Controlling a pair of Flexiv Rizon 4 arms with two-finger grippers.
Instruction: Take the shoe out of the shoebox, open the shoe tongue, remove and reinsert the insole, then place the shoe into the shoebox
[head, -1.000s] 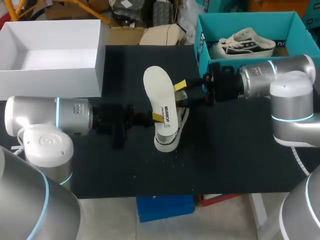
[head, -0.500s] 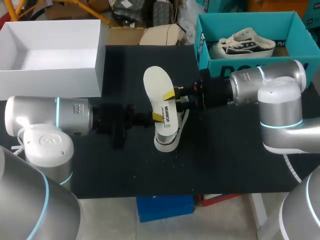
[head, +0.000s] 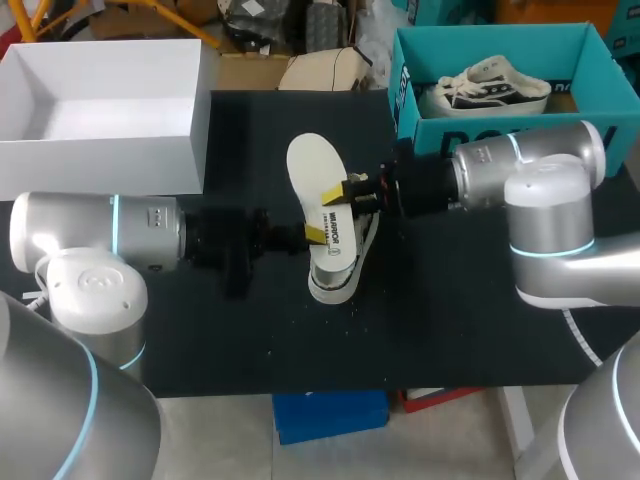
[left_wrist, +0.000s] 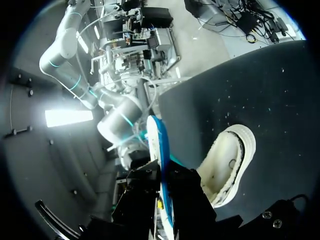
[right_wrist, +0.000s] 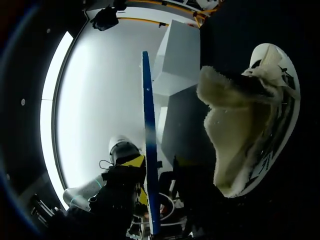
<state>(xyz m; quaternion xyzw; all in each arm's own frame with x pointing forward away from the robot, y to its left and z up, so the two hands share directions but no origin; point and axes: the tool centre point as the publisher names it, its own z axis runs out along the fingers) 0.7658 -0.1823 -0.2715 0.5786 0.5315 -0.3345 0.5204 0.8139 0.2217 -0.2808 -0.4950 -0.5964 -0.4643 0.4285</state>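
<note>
The white insole (head: 313, 180) is held roughly flat above the white shoe (head: 338, 272), which lies on the black mat. My left gripper (head: 312, 235) comes in from the left and is shut on the insole's lower part; in the left wrist view the insole (left_wrist: 161, 165) runs edge-on out of that gripper (left_wrist: 162, 206), with the shoe (left_wrist: 226, 165) beside it. My right gripper (head: 347, 187) reaches the insole's middle from the right. In the right wrist view the insole (right_wrist: 148, 150) passes between its fingers (right_wrist: 159, 162): one yellow tip lies against it, the other stands a little off. The shoe's (right_wrist: 250, 130) fleecy opening faces that camera.
A teal shoebox (head: 410, 90) at the back right holds a second white shoe (head: 490, 88). An open white box (head: 195, 110) stands at the back left. Bare black mat lies in front of the shoe.
My right arm has moved left to the insole, and its fingers have narrowed around it. The left arm, insole and shoe have kept still.
</note>
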